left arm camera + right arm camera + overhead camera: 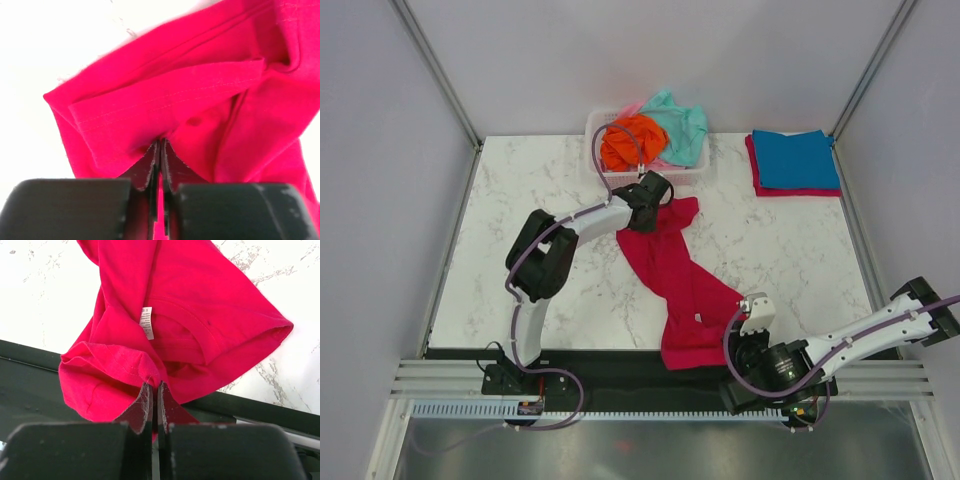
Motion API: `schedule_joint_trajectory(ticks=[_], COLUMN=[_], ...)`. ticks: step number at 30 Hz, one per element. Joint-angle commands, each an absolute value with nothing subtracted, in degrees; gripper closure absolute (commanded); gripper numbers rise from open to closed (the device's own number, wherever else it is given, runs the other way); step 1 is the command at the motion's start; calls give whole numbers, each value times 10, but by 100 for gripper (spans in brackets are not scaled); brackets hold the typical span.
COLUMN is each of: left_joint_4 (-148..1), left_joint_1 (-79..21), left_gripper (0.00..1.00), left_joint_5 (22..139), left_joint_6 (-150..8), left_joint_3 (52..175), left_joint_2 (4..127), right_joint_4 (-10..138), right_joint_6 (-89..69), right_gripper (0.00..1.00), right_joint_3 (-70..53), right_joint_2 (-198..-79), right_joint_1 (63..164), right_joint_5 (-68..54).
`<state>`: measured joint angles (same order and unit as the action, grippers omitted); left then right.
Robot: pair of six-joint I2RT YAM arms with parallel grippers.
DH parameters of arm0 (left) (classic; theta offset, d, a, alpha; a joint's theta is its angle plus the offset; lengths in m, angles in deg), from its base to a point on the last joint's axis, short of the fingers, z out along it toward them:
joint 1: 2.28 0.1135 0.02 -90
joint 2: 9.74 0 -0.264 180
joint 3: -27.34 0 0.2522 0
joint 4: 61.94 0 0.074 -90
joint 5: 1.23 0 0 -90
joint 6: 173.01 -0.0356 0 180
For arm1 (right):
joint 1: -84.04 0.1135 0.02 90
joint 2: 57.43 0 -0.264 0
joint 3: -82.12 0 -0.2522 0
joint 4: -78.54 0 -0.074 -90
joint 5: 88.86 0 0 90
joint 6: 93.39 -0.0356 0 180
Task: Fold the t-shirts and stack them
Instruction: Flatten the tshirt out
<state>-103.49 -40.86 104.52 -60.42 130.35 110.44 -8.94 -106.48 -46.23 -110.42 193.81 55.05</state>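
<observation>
Place: robot lab cell
Walls: plain grey panels (pixel 380 150), aluminium posts (pixel 435 65)
Tabletop (pixel 510 190): marble-look, metal mounting rail (pixel 450 378) at near edge

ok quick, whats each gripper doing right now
left gripper: closed, pinching the far end of the red t-shirt
right gripper: closed, pinching the near end of the same shirt

Only a small white tag (pixel 146 322) on the crimson t-shirt (pixel 210 300), its print illegibly small.
</observation>
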Motion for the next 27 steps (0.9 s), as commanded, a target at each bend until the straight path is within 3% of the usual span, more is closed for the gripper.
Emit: schedule_joint_trajectory(ticks=[1,8,12,16,21,27], left_joint_4=[-1048,-1086,-1127,-1151,-1214,-1291], left_joint_1=[-408,-405,-395,-336,-218,-177], left_gripper=[98,98,98,98,98,98], left_joint_5=[1087,1093,1086,1021,970,995], left_joint_6=[-634,-609,-566,-529,-530,-558], left_joint_3=[1322,1291,1242,1156,1097,1166], left_joint_2=[1100,955,802,630,431,337], right_joint_4=[-87,-63,100,230,220,135], right_joint_6=[-1065,-1014,-764,-631,-525,-383], right_gripper=[100,100,100,100,100,100], right_joint_3=[-463,-419,-369,-320,-189,14], right_joint_2=[-1107,-1140,-1201,-1258,-1238,-1185], right_joint_1=[1941,1930,1799,1723,1639,1625], right_joint_5=[561,590,523,472,493,605])
